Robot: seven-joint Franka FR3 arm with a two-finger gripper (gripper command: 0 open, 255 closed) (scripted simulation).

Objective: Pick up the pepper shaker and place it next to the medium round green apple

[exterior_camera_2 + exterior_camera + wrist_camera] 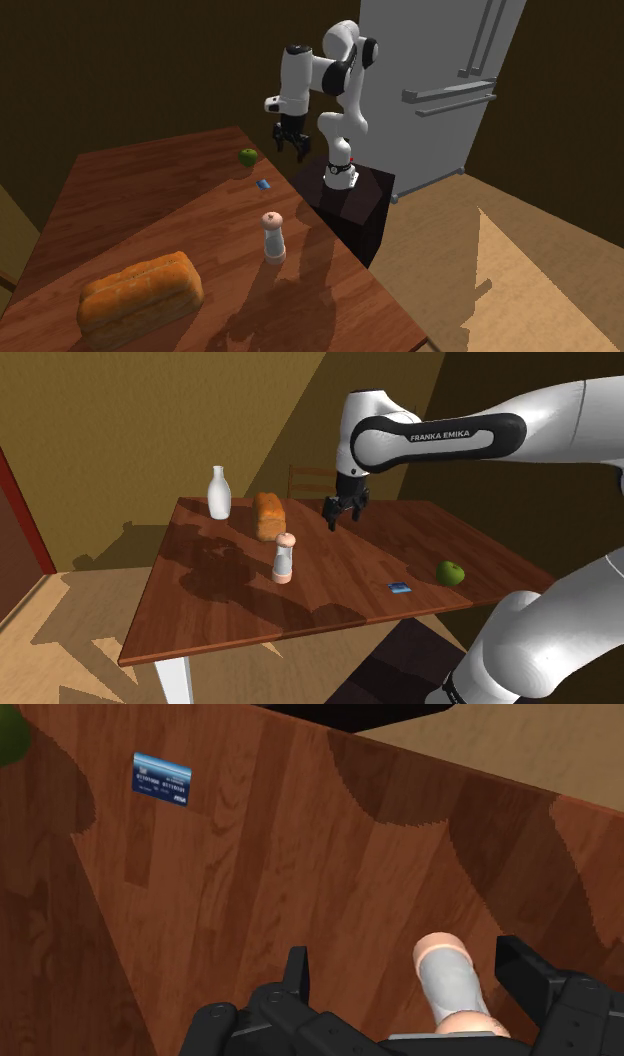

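Standing upright on the brown wooden table [230,622], the pink-capped, grey-bodied cylindrical pepper shaker [284,560] looks light, rigid, tippy. Your black end effector [343,512] hangs wide open, apart. Grip mid-body.

Wooden table [340,567] with items lying outside the task.
Bread loaf [268,515] as reference: white bottle [219,493] upright just beside it, toward the shoulder view's left; small blue card [400,588] well apart from it; chair back [310,480] behind it.

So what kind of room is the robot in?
Probably a kitchen: there's a tall grey fridge, and the wooden table holds a loaf of bread and a green apple.
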